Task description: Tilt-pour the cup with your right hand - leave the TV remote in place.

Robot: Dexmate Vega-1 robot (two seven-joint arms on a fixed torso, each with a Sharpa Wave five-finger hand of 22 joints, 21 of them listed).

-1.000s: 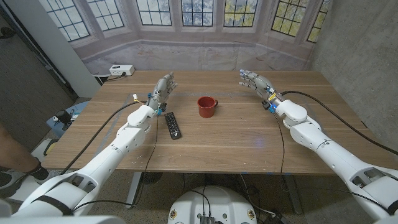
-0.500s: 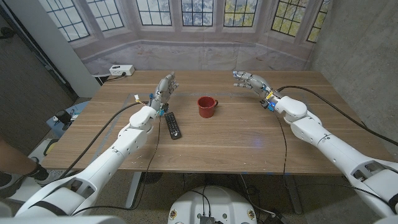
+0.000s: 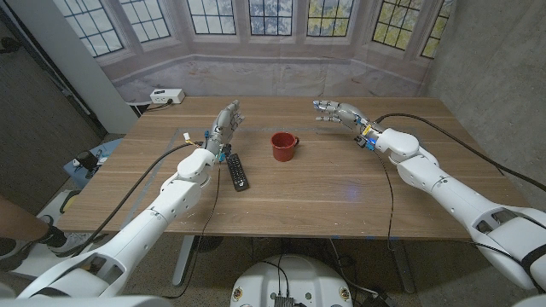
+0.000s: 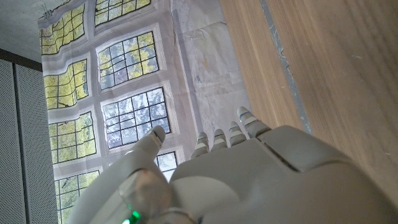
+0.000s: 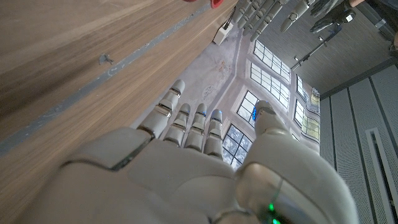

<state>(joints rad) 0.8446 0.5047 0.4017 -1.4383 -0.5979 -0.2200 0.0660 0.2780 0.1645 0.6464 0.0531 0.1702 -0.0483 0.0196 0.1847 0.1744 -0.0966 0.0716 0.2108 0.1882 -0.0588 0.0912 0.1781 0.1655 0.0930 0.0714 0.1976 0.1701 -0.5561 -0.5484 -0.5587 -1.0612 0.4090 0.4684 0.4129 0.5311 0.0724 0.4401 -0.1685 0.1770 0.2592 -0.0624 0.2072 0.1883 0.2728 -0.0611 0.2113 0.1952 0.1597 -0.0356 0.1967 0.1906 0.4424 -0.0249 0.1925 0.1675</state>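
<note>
Head view: a red cup (image 3: 284, 146) stood upright near the middle of the frame on the wooden table (image 3: 307, 192), its handle turned toward the right of the picture, while a black TV remote (image 3: 237, 171) lay flat just to its left, apart from it. The robot's right hand (image 3: 338, 112) was raised over the table's far side in the upper right of center, fingers spread and reaching toward the picture's left, holding nothing and well clear of the cup. The left hand (image 3: 224, 121) stood above the remote's far end in the upper left of center, fingers extended close together and empty; it was not touching the table. A white power strip (image 3: 166, 96) sat at the table's far left corner, before a backdrop printed with arched windows (image 3: 247, 17). In the left wrist view the left hand (image 4: 236, 180) showed its palm, fingers (image 4: 219, 138) straight and side by side, thumb apart, nothing in its grasp, with table planks beside it. In the right wrist view the right hand (image 5: 186, 162) likewise held nothing, its fingers (image 5: 198, 121) extended and slightly fanned, and a sliver of the red cup (image 5: 214, 2) showed at the top edge of the frame
</note>
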